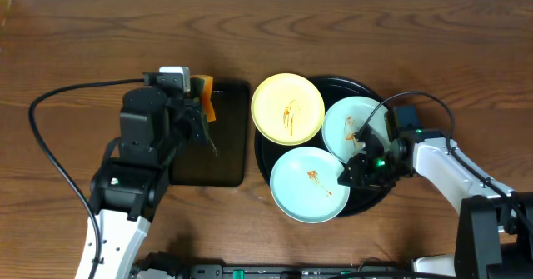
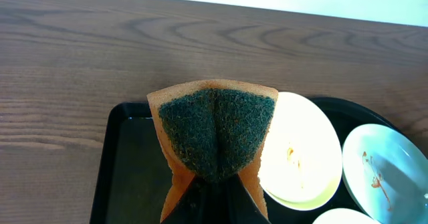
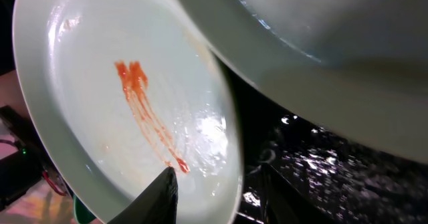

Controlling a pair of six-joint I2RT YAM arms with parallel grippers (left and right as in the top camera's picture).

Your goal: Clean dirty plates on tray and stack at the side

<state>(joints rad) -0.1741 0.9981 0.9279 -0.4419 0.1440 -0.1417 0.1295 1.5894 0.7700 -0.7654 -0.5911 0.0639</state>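
Note:
The round black tray (image 1: 354, 85) holds three smeared plates: a pale yellow plate (image 1: 287, 107), a mint plate at the back right (image 1: 354, 122) and a mint plate at the front (image 1: 304, 187). My right gripper (image 1: 348, 176) is low at the front plate's right rim. In the right wrist view its jaws (image 3: 215, 190) are open and straddle that rim, one finger over the front plate (image 3: 100, 97), the other over the tray (image 3: 348, 177). My left gripper (image 2: 215, 184) is shut on an orange sponge with a dark green pad (image 2: 215, 134), held above the rectangular tray.
A smaller rectangular black tray (image 1: 229, 158) lies just left of the round tray, also seen in the left wrist view (image 2: 127, 170). The back mint plate (image 3: 321, 43) overhangs the front one. Cables trail from both arms. Bare wooden table lies all around.

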